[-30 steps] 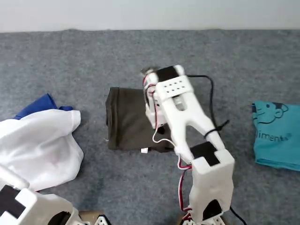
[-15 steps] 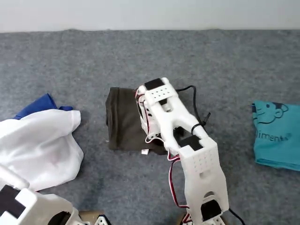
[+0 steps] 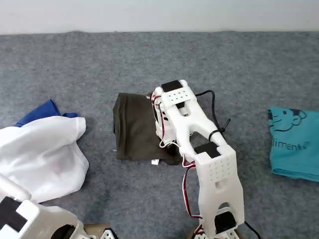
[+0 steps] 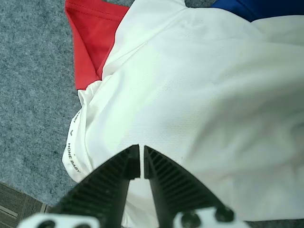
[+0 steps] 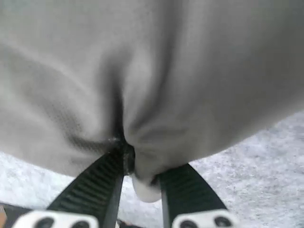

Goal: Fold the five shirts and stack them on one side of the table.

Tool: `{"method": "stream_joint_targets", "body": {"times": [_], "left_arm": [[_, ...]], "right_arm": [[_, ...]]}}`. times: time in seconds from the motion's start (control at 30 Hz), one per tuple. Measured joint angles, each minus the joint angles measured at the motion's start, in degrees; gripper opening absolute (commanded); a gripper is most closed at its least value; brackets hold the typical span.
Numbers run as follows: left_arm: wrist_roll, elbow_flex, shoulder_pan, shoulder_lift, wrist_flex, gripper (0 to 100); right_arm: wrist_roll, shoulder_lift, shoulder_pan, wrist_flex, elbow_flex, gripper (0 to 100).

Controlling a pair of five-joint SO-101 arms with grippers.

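The dark folded shirt [image 3: 133, 130] lies in the middle of the grey table [image 3: 75, 64]. The right gripper [image 5: 137, 166] is down on it, with its fingers pinched on a bunch of the cloth. The left gripper [image 4: 141, 154] hangs over the crumpled white shirt [image 3: 42, 154], fingers almost touching with nothing between them. A blue shirt [image 3: 42, 112] and a red shirt [image 4: 90, 38] peek out at the white one's edges, and a folded teal shirt [image 3: 294, 144] lies well apart.

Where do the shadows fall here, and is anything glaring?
High view: soft, even light, faint shadow edging the white shirt. Left wrist view: that shirt is bright, no glare. Right wrist view: shadowed crease where the right end effector pinches the dark shirt.
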Motion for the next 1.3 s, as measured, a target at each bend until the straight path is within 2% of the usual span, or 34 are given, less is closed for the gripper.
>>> {"method": "stream_joint_targets", "body": {"times": [0.17,0.47,0.57,0.7,0.8,0.93,1.03,1.17,1.3], "left_arm": [[0.0,0.0,0.0,0.0,0.0,4],[0.0,5.54,0.0,0.0,-2.2,4],[0.0,7.12,0.0,0.0,-3.34,4],[0.0,7.21,0.0,0.0,-3.69,4],[0.0,7.21,0.0,0.0,-3.69,4],[0.0,7.21,-0.09,0.0,-3.69,4],[0.0,6.95,-1.05,0.0,-3.52,4],[-1.14,4.4,-2.29,0.0,-3.52,4],[-2.73,3.08,-2.29,0.0,-2.11,4]], "right_arm": [[9.05,-3.08,4.75,0.79,2.37,1.0],[41.58,-5.98,22.59,0.35,5.63,0.9],[52.31,-5.98,25.85,-2.81,3.25,0.9],[58.99,-5.98,26.2,-12.04,-0.97,0.9],[60.4,-5.89,25.49,-19.25,-1.67,0.9],[60.75,-5.01,23.3,-21.8,-1.76,1.5],[60.57,-5.01,22.51,-21.89,-1.76,8.2],[52.57,-5.36,22.42,-22.24,-2.11,20.7],[37.89,-9.14,22.42,-22.24,-5.1,23.3]]}}
